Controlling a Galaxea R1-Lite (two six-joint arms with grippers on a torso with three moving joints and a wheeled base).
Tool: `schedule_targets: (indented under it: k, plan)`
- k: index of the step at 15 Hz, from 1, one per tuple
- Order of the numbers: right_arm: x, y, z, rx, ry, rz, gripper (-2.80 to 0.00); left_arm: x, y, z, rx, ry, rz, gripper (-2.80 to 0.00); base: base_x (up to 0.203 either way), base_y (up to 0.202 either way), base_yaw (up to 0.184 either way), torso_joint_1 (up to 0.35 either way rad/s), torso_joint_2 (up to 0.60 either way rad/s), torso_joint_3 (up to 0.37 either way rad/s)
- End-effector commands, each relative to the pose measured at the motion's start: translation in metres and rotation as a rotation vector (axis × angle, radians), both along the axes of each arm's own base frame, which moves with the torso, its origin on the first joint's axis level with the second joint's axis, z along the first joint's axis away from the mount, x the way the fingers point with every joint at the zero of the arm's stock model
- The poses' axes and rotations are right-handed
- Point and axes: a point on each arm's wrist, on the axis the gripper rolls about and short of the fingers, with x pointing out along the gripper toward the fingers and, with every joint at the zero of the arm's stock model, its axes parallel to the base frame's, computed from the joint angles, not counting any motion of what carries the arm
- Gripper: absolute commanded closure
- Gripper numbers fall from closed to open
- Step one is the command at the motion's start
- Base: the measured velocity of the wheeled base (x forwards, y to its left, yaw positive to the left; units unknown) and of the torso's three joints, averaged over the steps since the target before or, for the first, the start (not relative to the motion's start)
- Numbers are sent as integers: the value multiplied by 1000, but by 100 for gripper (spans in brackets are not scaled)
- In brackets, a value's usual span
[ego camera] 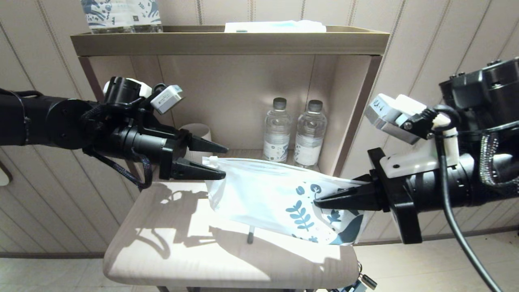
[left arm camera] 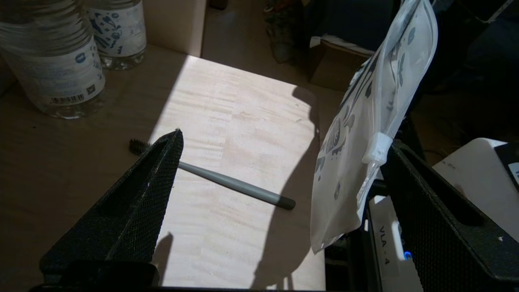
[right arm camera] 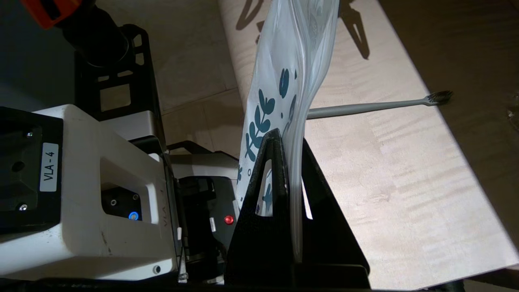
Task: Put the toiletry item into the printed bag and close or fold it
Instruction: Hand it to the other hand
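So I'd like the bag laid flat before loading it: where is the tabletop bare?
The near front of the wooden tabletop is bare, left of the toothbrush and below the left gripper. The middle is taken: the printed bag hangs there from the right gripper. At the back stand two water bottles.

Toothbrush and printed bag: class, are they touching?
Apart. The left wrist view shows the toothbrush lying flat on the table, while the bag hangs clear above it, pinched in the right hand.
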Motion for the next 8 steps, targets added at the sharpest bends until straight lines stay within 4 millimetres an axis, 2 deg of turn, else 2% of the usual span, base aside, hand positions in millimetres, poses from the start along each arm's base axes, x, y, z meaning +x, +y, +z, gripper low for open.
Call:
schedule_targets:
  k: [1, 8]
  plan:
    - [5, 3, -5, -8, 17, 9, 0, -4, 1, 2, -5, -7, -8, -280, 0, 0, 0, 0, 0, 0]
    - [19, 12, -4, -3, 24, 24, 0, -14, -5, -10, 1, -52, -67, -280, 0, 0, 0, 0, 0, 0]
